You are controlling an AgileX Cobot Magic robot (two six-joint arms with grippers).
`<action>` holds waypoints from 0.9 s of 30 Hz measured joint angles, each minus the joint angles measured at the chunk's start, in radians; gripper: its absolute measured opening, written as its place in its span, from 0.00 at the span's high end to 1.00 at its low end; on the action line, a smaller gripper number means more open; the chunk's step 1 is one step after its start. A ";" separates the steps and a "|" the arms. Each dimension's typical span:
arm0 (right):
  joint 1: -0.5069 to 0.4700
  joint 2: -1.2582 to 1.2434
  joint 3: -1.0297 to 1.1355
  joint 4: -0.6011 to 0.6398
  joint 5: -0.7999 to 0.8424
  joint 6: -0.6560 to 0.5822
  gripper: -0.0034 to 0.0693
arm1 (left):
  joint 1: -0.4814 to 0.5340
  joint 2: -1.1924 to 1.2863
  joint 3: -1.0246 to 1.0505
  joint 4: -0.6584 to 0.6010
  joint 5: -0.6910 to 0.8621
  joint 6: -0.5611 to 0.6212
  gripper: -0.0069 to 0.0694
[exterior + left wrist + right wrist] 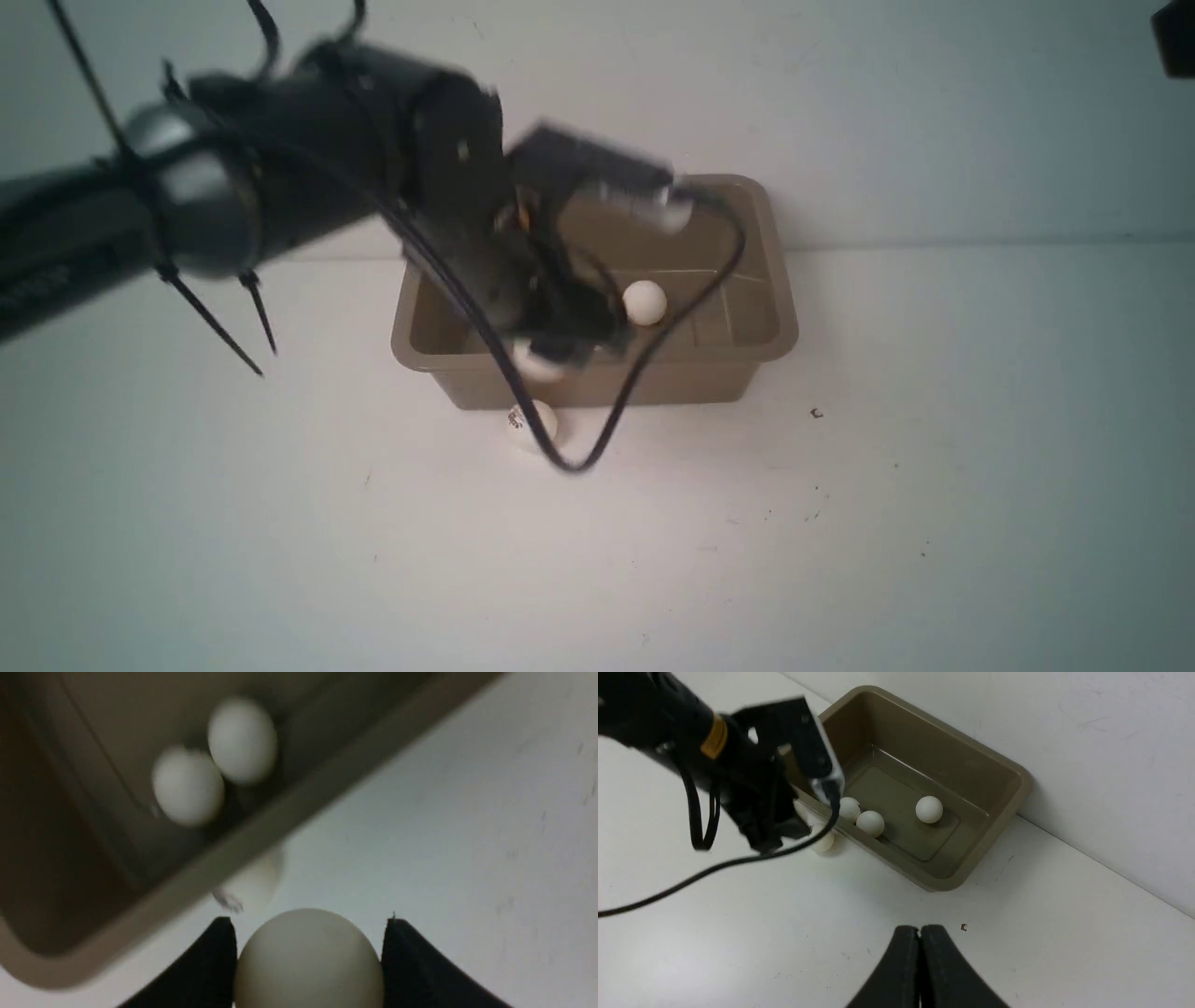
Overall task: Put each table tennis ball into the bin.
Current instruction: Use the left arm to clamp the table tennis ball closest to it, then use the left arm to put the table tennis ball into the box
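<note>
Bin (695, 385): tan-brown rectangular tub with rounded corners, flat flared rim and sloping walls, upright on the white counter (887, 541).

Five small off-white balls. Three are on the bin floor:
- Centre ball (644, 302) sits alone near the middle.
- First paired ball (850, 808) and second paired ball (870, 823) touch each other against the near wall.

Logo ball (532, 422) has a dark print. It lies on the counter outside the bin, just beside the near wall and partly under the rim.

Held ball (308, 956) is plain on its visible side. It is pinched between two black fingers (201, 975), raised off the counter above the logo ball, just outside the near rim.
</note>
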 joint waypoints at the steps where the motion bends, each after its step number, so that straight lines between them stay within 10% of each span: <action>1: 0.000 0.000 0.000 0.000 0.000 0.000 0.98 | 0.004 0.002 -0.034 0.015 -0.015 -0.002 0.45; 27: 0.000 0.000 0.000 0.000 0.000 0.000 0.98 | 0.074 0.348 -0.249 0.157 -0.061 -0.049 0.38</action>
